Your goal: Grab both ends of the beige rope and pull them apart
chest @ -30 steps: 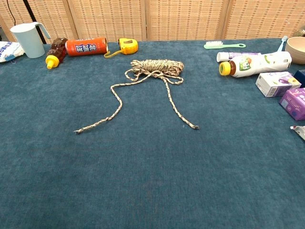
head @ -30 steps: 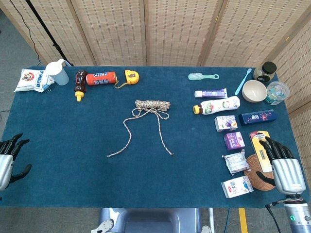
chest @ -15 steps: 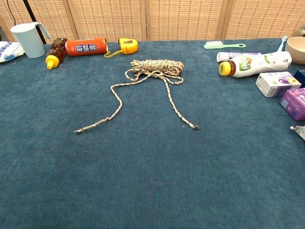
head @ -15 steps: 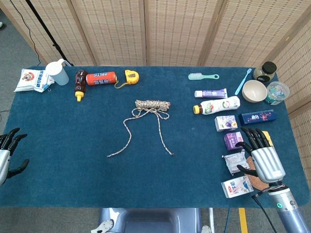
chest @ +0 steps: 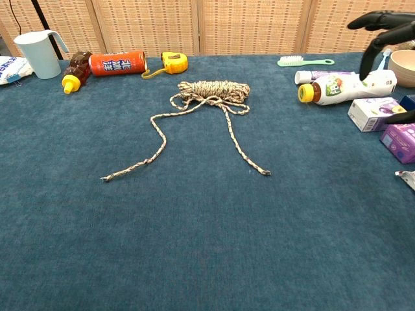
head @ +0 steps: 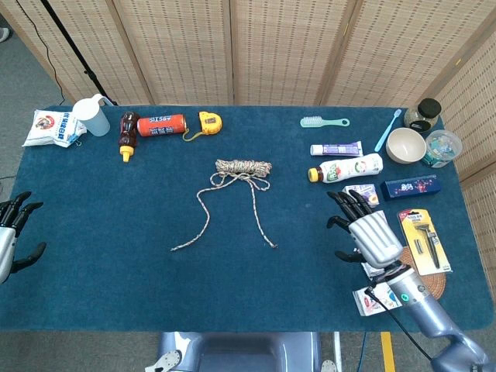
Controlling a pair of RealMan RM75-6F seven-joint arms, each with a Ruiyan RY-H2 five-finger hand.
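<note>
- Head view: the rope (head: pixel 235 183) lies mid-table, a tied bundle with two loose ends trailing toward the robot. The right hand (head: pixel 366 233), fingers spread and empty, hovers well right of the rope; the left hand (head: pixel 11 235), likewise spread and empty, sits far left of it.
- Chest view: right of the rope, only the right hand's dark fingertips (chest: pixel 379 21) show, above a bottle (chest: pixel 347 86). A low sweep toward the rope risks knocking it.

White Chinese characters on orange can (chest: pixel 119 63)
</note>
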